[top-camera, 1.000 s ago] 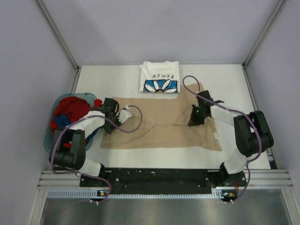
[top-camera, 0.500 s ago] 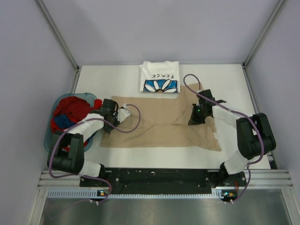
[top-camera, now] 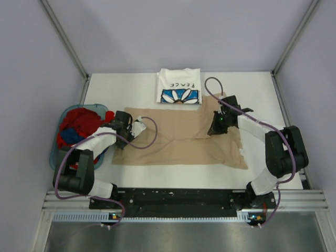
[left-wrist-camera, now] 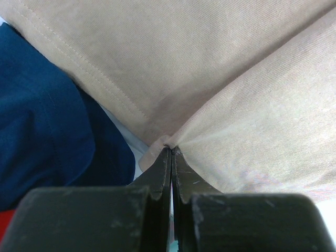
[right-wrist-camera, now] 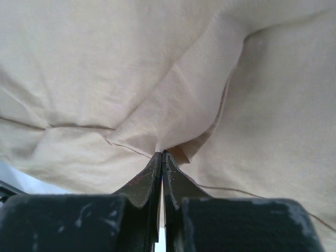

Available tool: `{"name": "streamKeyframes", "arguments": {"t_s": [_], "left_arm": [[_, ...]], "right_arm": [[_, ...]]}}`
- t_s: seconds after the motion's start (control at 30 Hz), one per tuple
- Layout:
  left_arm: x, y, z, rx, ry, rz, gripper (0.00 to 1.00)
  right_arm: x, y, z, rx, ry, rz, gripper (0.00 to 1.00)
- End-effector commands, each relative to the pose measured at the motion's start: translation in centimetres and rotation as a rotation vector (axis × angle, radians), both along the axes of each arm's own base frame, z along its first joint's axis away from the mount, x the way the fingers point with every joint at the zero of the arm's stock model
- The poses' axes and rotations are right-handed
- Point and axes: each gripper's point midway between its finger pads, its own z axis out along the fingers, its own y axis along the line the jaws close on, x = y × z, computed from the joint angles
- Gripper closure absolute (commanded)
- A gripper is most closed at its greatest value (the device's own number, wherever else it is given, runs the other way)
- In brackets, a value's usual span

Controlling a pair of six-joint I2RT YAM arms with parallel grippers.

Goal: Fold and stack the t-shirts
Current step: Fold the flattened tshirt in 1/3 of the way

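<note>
A white table (top-camera: 262,92) carries a wide tan cotton t-shirt (top-camera: 181,139), spread mostly flat across its middle, with creases running through the cloth and its right side reaching farther back than its left. To the left of the table's near-left part sits a teal plastic basket (top-camera: 56,152) holding a heap of red shirts (top-camera: 80,121) with a dark blue shirt (top-camera: 67,137) below them; the blue cloth also fills the left of the left wrist view (left-wrist-camera: 42,136), lying just beside the tan hem. At the far edge of the table, touching or just beyond the tan shirt's far edge, lies a folded white t-shirt with a blue daisy print and "PEACE" lettering (top-camera: 179,86).

The left gripper (left-wrist-camera: 171,152) sits at the tan shirt's left edge, fingers pressed together on a pinch of tan fabric, which gathers into a point at the tips. The right gripper (right-wrist-camera: 161,156), over the shirt's far-right part, is likewise closed on a small raised fold of the same tan cloth, wrinkles fanning out from the tips.
</note>
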Motion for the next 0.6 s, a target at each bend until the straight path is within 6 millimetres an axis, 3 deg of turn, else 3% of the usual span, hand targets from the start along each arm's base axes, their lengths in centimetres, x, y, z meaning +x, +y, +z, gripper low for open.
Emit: {"name": "streamKeyframes", "arguments": {"t_s": [0.0, 0.3, 0.57], "left_arm": [[0.5, 0.0, 0.6, -0.013, -0.04, 0.008, 1.0], [0.5, -0.1, 1.0, -0.02, -0.049, 0.013, 1.0], [0.2, -0.2, 0.9, -0.024, -0.04, 0.005, 1.0]], "right_arm": [[3.3, 2.0, 2.5, 0.044, -0.111, 0.038, 1.0], [7.1, 7.9, 2.3, 0.064, -0.146, 0.166, 1.0], [8.5, 10.4, 1.0, 0.061, -0.143, 0.256, 1.0]]}}
